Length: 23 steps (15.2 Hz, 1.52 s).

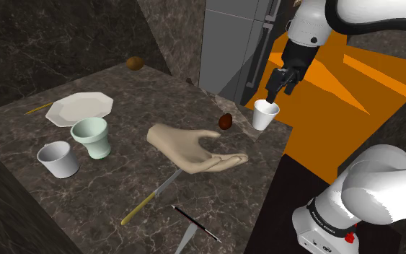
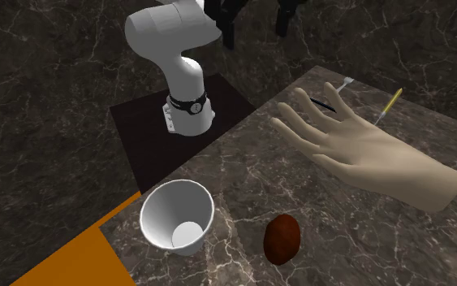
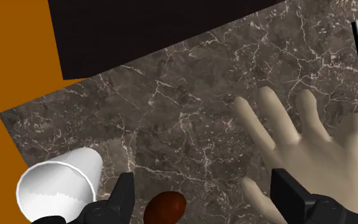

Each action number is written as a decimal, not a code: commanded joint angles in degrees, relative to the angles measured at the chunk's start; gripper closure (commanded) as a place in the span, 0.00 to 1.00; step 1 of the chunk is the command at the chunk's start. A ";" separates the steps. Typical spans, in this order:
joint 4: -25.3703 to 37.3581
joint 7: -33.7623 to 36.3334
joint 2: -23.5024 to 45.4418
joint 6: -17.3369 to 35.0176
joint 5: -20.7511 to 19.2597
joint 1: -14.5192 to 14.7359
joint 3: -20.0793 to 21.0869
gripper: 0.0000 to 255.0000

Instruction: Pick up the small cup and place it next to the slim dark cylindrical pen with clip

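All share the beige model hand (image 1: 194, 148): shoulder from high afar, second exterior close opposite, wrist directly above.

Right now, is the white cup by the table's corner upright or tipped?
Upright: the cup stands on its base on the table, mouth up, empty inside.

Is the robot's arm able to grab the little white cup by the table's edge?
Probably yes: the open end effector hangs above the small white cup, a little aside, with nothing between them.
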 commanded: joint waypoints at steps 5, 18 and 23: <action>-3.70 -2.21 3.41 7.01 -3.21 -1.42 -1.17 0.00; -7.55 -6.07 22.60 30.88 -14.71 -7.53 -5.20 0.00; -7.68 -5.95 27.38 36.05 -17.04 -8.79 -5.98 0.00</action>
